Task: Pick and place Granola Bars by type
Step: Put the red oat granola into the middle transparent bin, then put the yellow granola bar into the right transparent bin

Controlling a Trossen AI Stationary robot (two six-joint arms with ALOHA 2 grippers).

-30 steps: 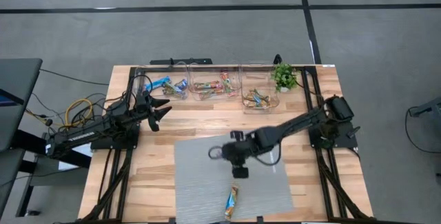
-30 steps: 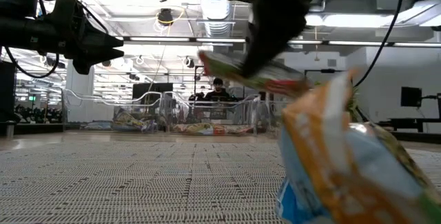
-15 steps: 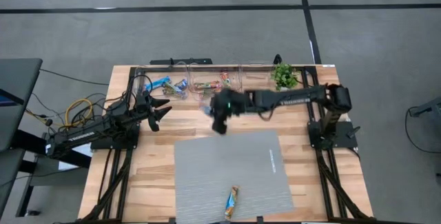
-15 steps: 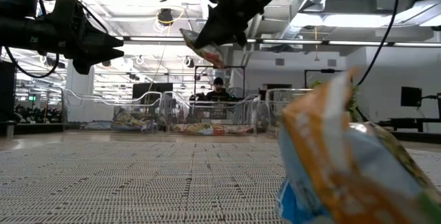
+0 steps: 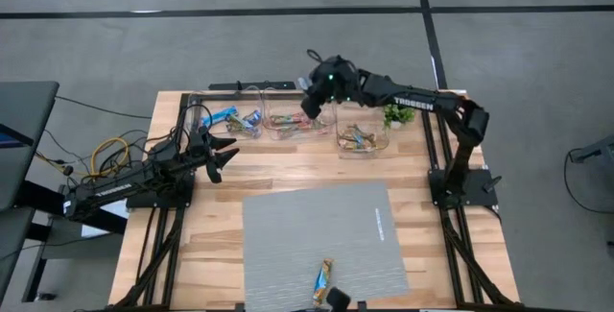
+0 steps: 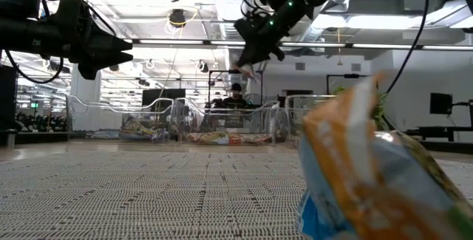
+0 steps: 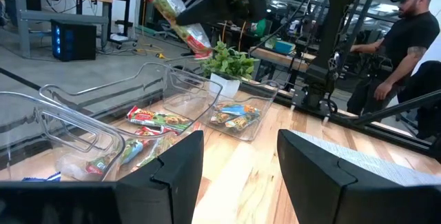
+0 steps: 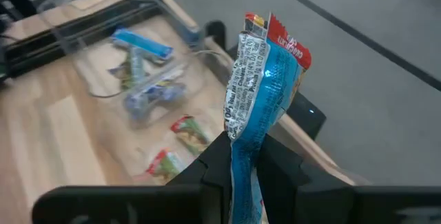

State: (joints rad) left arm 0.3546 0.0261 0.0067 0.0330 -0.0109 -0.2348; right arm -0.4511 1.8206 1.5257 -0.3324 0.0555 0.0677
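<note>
My right gripper (image 5: 314, 104) is high above the middle clear bin (image 5: 297, 128) at the far edge, shut on a silvery-green bar with a red end (image 8: 265, 79). This bar also shows in the low view (image 6: 244, 69) and the left wrist view (image 7: 176, 17). One orange-brown bar (image 5: 323, 279) lies flat on the grey mat's near edge, filling the low view's right (image 6: 369, 173). The left bin (image 5: 235, 120) holds blue bars, the middle bin green-red ones, the right bin (image 5: 360, 139) orange-brown ones. My left gripper (image 5: 225, 156) waits open at the table's left. My right gripper pinches the silvery-green bar between its two fingers (image 8: 217, 158). The fingers sit on the wrapper's lower part (image 8: 242, 156), and the red-tipped end (image 8: 282, 41) sticks out past the fingertips. The bar is lifted clear, tilted in the air above the bins.
A small green potted plant (image 5: 395, 110) stands just right of the right bin. The grey mat (image 5: 321, 235) covers the table's near middle. Cables (image 5: 110, 154) lie off the left edge. A person (image 7: 400, 38) stands in the room beyond the table.
My right gripper, staying shut on the bar, has risen from low over the mat. It has swung toward the far edge and now hangs above the middle bin. The bar has gone with it, lifted clear. The bar on the mat has stayed put.
</note>
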